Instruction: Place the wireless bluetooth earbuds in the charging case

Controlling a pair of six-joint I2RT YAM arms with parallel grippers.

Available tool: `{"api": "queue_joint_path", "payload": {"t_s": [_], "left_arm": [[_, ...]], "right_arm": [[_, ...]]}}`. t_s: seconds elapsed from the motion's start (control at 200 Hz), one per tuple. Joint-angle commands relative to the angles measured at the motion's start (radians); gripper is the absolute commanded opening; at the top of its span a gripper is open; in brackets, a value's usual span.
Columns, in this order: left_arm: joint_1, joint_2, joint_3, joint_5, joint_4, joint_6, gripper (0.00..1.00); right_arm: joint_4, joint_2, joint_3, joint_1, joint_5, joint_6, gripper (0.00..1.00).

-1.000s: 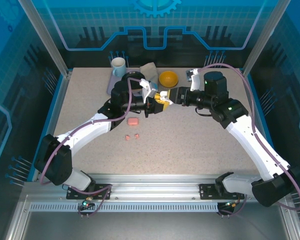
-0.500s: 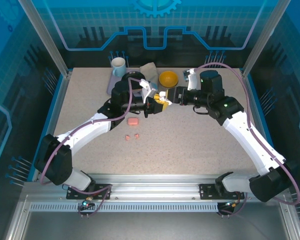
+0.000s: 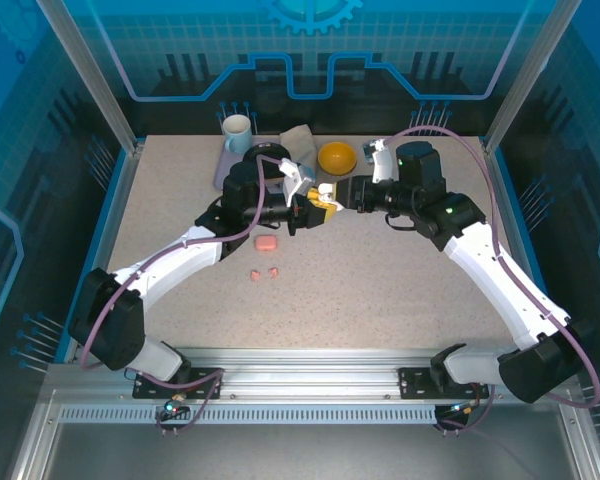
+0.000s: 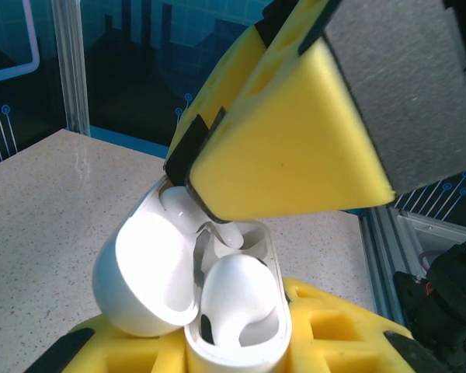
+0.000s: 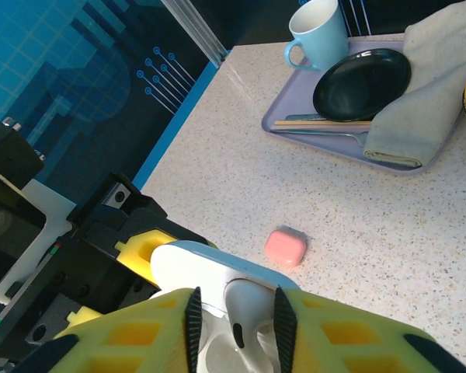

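Blue-lit panel walls (image 3: 40,150) box in the speckled beige table (image 3: 410,290). Far left sits a lavender tray (image 5: 295,128) carrying a black plate (image 5: 361,84), a grey cloth (image 5: 427,85) and a pale blue mug (image 3: 237,130), with a yellow bowl (image 3: 337,157) just right of it.

Mid-table, above the surface, the left gripper (image 3: 305,207) is clamped on the open white charging case (image 4: 140,272). The right gripper (image 3: 335,196) meets it, fingers straddling a white earbud (image 5: 245,315) down in the case; squeezing or not, I can't tell.

A pink case (image 3: 267,244) lies nearer, then two pink earbuds (image 3: 274,271) near it.
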State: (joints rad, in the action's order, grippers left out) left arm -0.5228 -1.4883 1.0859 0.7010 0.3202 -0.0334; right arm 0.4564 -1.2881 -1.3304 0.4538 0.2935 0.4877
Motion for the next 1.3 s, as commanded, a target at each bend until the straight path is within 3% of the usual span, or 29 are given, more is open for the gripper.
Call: {"api": "queue_joint_path", "payload": {"t_s": [0.0,0.72,1.191,1.296], "left_arm": [[-0.018,0.069,0.033,0.071,0.079,-0.045,0.00],[-0.040,0.100,0.054,0.083,0.028,-0.089,0.00],[-0.040,0.102,0.056,0.069,0.030,-0.091,0.00],[-0.039,0.099,0.060,0.069,0.026,-0.092,0.00]], "right_arm": [[0.051,-0.013,0.013,0.011,-0.043,-0.031,0.31],[0.013,0.031,0.055,0.011,-0.036,-0.105,0.08],[-0.019,0.095,0.157,-0.019,-0.019,-0.103,0.07],[-0.012,0.116,0.155,-0.023,-0.013,-0.103,0.20]]}}
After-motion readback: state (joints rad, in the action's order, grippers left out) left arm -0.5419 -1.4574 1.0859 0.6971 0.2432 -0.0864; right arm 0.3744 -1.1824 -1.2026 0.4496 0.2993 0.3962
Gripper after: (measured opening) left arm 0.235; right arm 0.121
